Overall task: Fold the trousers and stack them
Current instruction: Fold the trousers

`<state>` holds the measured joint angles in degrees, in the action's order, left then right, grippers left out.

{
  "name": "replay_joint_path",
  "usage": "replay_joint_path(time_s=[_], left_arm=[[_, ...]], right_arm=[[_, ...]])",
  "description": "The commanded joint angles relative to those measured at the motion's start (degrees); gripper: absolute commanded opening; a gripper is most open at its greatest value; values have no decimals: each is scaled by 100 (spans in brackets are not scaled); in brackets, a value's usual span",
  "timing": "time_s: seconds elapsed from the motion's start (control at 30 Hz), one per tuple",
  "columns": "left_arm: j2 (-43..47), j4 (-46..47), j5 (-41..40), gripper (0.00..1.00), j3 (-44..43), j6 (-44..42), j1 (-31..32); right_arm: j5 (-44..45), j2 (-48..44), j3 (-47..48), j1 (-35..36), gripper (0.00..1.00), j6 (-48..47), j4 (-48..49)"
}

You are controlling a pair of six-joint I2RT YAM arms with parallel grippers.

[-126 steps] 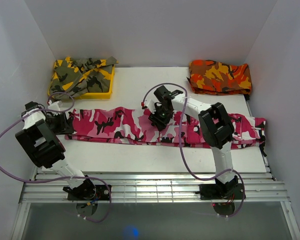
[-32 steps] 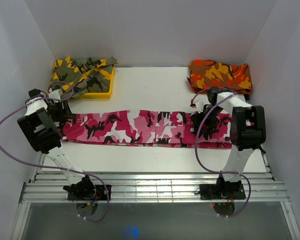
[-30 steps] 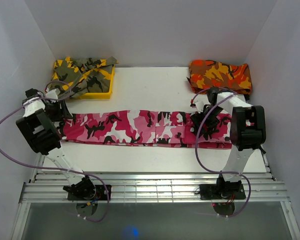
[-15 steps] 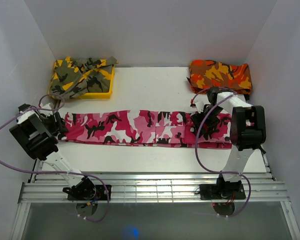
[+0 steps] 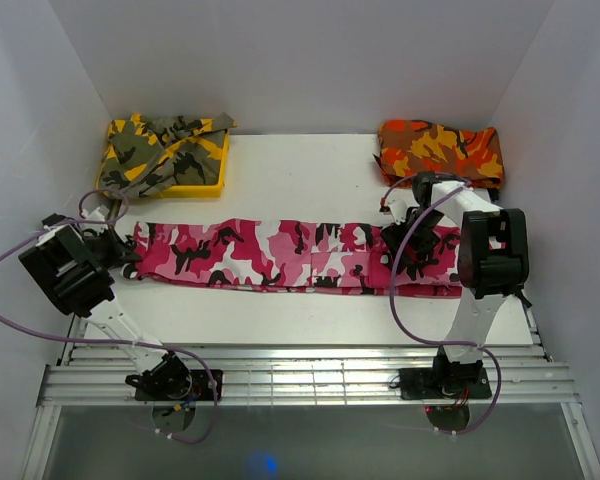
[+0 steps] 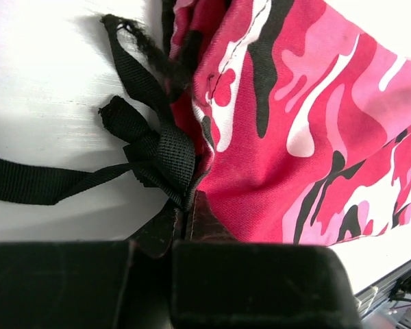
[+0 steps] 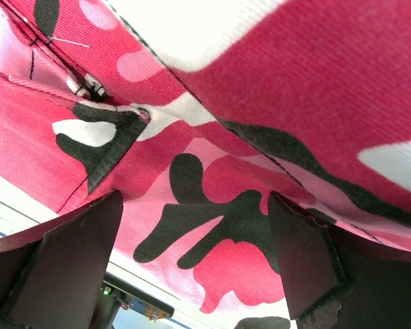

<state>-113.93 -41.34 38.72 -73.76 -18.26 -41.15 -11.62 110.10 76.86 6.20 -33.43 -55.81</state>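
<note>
Left gripper [image 6: 185, 229] is pressed together on the very end of the trousers [image 5: 280, 255], pinching right where the black strap [image 6: 157, 154] is knotted into the cloth. Right gripper [image 7: 192, 240] is spread wide, low over the fabric near the other end, gripping nothing I can see. The trousers lie across the table [image 5: 300, 170] with their right end folded back over, nearer me than both the yellow tray [image 5: 205, 187] with the yellow-olive garment [image 5: 160, 145] and the orange-red garment [image 5: 440, 150]. My worries follow. The left bite looks shallow, on the edge only. I cannot tell whether it holds every layer or just the strap and the top one. If it holds only those, a lift would peel the layers apart or slip off the knot. The strap's loose tail trails on the table and could drag or fold under. With my right fingers unclosed that end is unanchored, so a pull from the left would slide the whole length rather than fold it. The left end sits close to the table's edge, so a dropped end may hang off. A high carry toward the rear could brush the tray.
</note>
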Motion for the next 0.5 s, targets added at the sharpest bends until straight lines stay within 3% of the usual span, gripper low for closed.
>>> replay_joint_path(time_s=[0.0, 0.17, 0.47], left_arm=[[-60, 118, -84, 0, 11, 165, 10], [353, -58, -784, 0, -646, 279, -139], [854, -366, -1920, 0, -1632, -380, -271]], right_arm=[[-16, 46, 277, 48, 91, 12, -158], [-139, 11, 426, 136, 91, 21, -228], [-438, -156, 488, 215, 91, -41, -378]])
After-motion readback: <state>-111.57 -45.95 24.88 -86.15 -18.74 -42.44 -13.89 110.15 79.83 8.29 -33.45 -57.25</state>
